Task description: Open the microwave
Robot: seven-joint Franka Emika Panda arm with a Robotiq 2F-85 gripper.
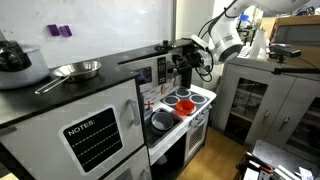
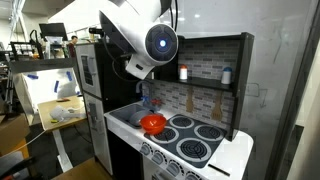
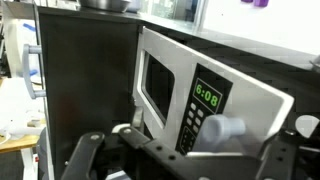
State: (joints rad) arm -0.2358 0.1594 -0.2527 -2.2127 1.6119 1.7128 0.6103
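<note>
The microwave (image 3: 190, 95) fills the wrist view: a silver-white framed door with a dark window, a button panel and a green "6:08" display. A pale round handle knob (image 3: 225, 128) sticks out from the door's lower right. My gripper (image 3: 188, 148) is open, with its dark fingers spread wide at the bottom of the wrist view. The knob lies between and just beyond the fingers, and I cannot tell whether they touch it. In an exterior view the gripper (image 1: 184, 60) reaches into the toy kitchen's upper nook at the microwave (image 1: 160, 72). In the opposite exterior view the arm (image 2: 150, 45) hides the microwave.
A white door with a black "NOTES" board (image 1: 92, 138) stands in front. A pan (image 1: 75, 70) and a pot (image 1: 15, 62) sit on top. A red bowl (image 2: 152, 123) lies by the stove burners (image 2: 195, 140). Grey cabinets (image 1: 265, 100) stand beside the kitchen.
</note>
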